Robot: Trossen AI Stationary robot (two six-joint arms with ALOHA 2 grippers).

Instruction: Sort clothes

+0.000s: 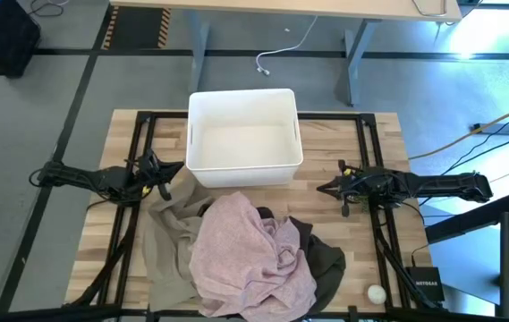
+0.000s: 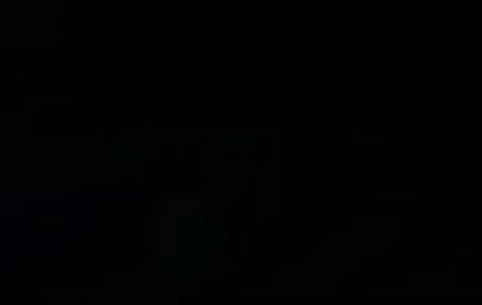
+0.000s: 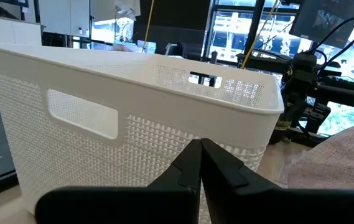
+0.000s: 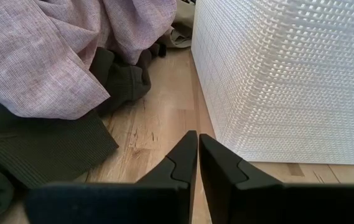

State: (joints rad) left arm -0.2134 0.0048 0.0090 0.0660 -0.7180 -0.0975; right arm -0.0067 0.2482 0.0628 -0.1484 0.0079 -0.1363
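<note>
The clothes lie in a heap on the table's near half. The pale pink garment (image 1: 250, 255) lies on top, the beige-khaki one (image 1: 166, 234) spreads under it to the left, the dark olive-green one (image 1: 324, 258) under it to the right, with a bit of black (image 1: 267, 215) at the far side. My left gripper (image 1: 179, 166) is shut and empty, left of the white bin (image 1: 245, 137); it also shows in the left wrist view (image 3: 200, 146). My right gripper (image 1: 322, 187) is shut and empty, right of the bin and above the bare wood; it also shows in the right wrist view (image 4: 198, 140).
The white bin stands at the table's far middle, between the two grippers. A small white ball (image 1: 376, 292) and a black box (image 1: 424, 283) lie at the near right corner. Bare wood (image 1: 361, 241) shows right of the heap. The low view is black.
</note>
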